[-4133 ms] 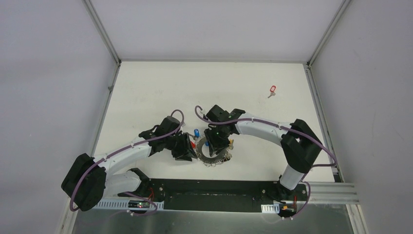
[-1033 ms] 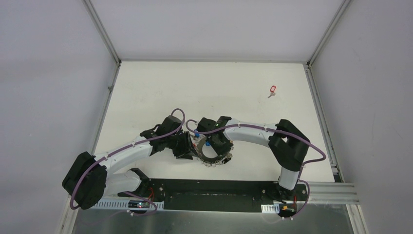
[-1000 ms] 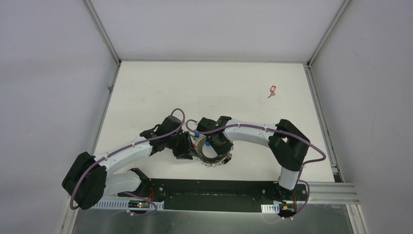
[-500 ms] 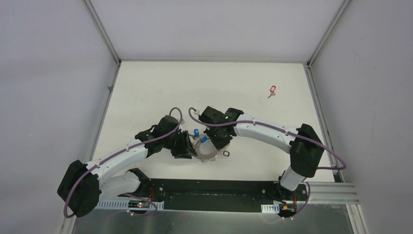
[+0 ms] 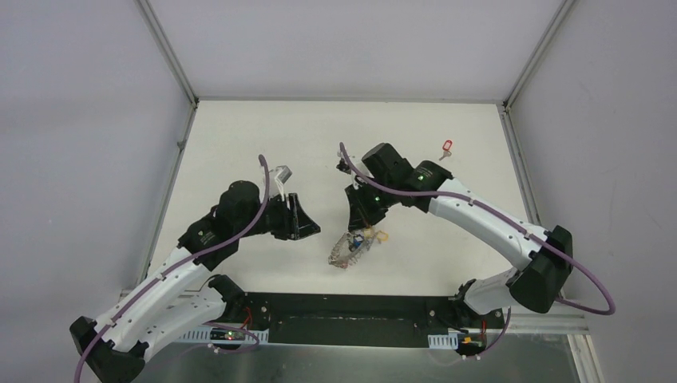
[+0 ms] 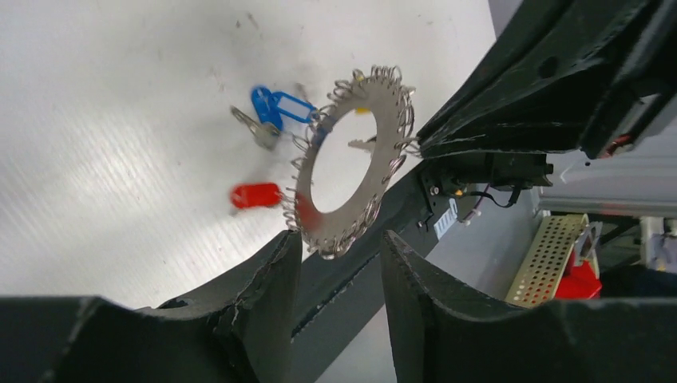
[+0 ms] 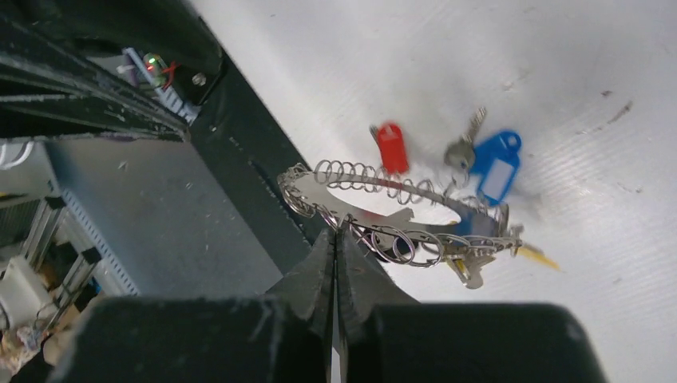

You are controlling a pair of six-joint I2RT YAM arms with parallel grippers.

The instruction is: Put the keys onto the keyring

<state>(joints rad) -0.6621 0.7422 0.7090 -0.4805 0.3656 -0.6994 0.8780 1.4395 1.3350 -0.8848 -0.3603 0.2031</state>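
- Right gripper: fingers pressed together, pinching the near rim of the keyring through its fringe of split rings.
- Keyring: clear of the table, hanging tilted from that one pinch. It sits between the two arms, near the front edge.
- Red-tagged key, blue-tagged key and yellow tag: all seem to hang from the ring's far side. Their outlines are blurred, so the exact loop each one hangs on cannot be told.
- Left gripper: fingers spread with nothing between them. It faces the flat side of the ring and is apart from it.
- Loose red key: lying on the table at the far right, well apart from the ring and both grippers, and not yet on the ring.
- Risk, slip: the hold is a thin edge pinch on a ring that is heavier on its far side, so the ring may pivot in the pads or drop out.
- Risk, snag: if the left fingers close in, they could catch the fringe loops and drag the ring out of the pinch.
- Risk, sway: the dangling keys could shift the ring's opening just as a new key is offered.
- Risk, reach: the last key lies on the right arm's side, and that arm is occupied.
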